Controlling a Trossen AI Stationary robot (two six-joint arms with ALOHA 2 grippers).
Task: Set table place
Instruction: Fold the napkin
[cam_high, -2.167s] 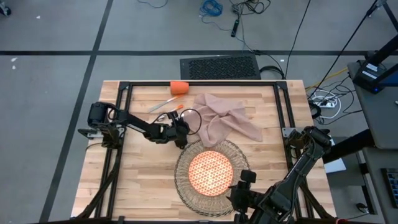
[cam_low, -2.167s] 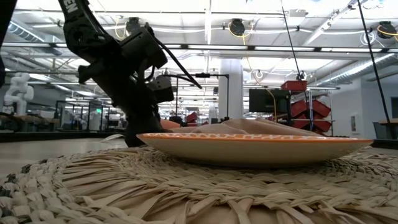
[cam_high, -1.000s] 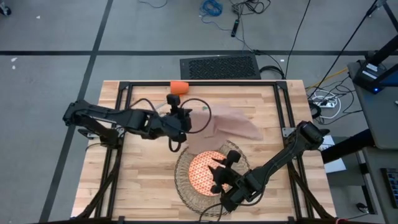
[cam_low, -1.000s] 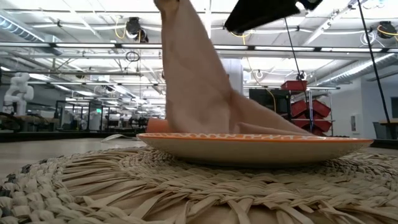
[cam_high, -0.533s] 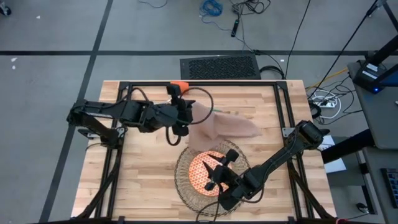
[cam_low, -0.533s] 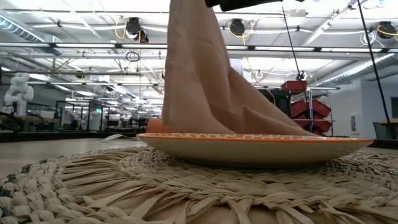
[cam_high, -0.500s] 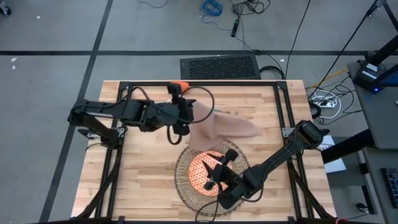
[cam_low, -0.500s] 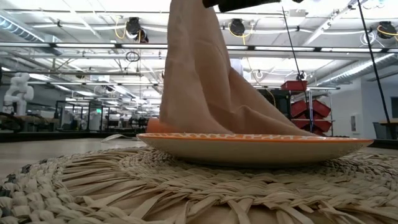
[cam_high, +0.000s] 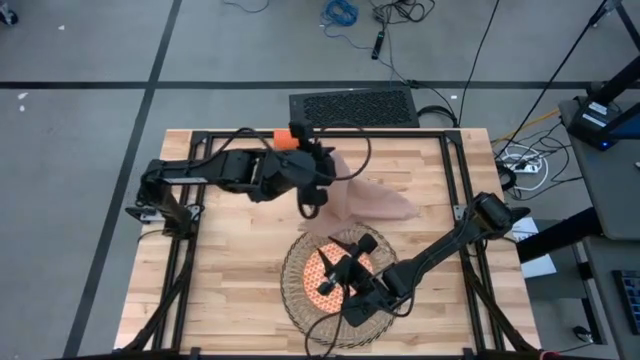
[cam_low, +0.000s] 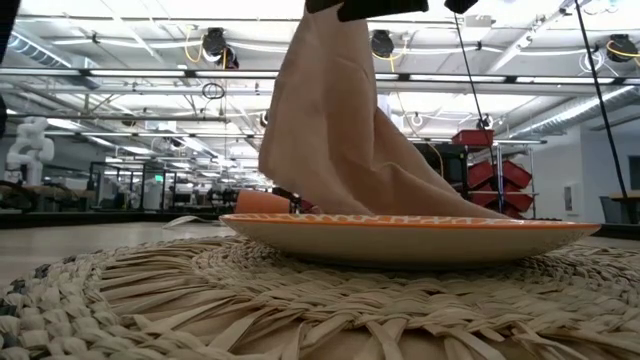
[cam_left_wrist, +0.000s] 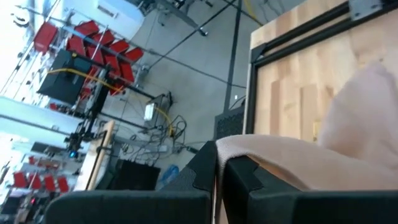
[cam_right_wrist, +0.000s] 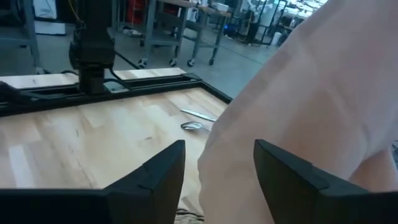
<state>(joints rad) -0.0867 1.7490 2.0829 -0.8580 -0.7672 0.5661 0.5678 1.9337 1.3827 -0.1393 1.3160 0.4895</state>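
Note:
My left gripper (cam_high: 322, 172) is high above the far middle of the table (cam_high: 230, 270), shut on the beige napkin (cam_high: 372, 198), which shows hanging in the low view (cam_low: 330, 130). My right gripper (cam_high: 328, 268) is open and empty above the orange-patterned plate (cam_low: 410, 235). The plate rests on the round wicker placemat (cam_high: 300, 300). The orange cup (cam_high: 284, 139) stands at the far edge, partly hidden by the left arm. A spoon (cam_right_wrist: 196, 125) lies on the table beyond the napkin. Another piece of cutlery lies beside the spoon. My left gripper pinches an upper edge of the napkin (cam_left_wrist: 233, 149) between its two shut fingers; one layer or several, I cannot tell. The cloth hangs below the fingers in a long drape (cam_low: 320, 90). Its lower right part (cam_high: 398, 208) lies on the table behind the plate.
A black metal frame (cam_high: 455, 170) runs round the tabletop. Bare wood (cam_high: 230, 270) lies to the left of the placemat. The left arm (cam_high: 220, 172) stretches across the far left of the table, and the right arm (cam_high: 440, 250) comes in from the right edge.
My left gripper has gone up and toward the table's far right, still shut on the napkin. The napkin's held part has risen, while its right end has stayed on the table. My right gripper, still open, has moved toward the far edge over the plate.

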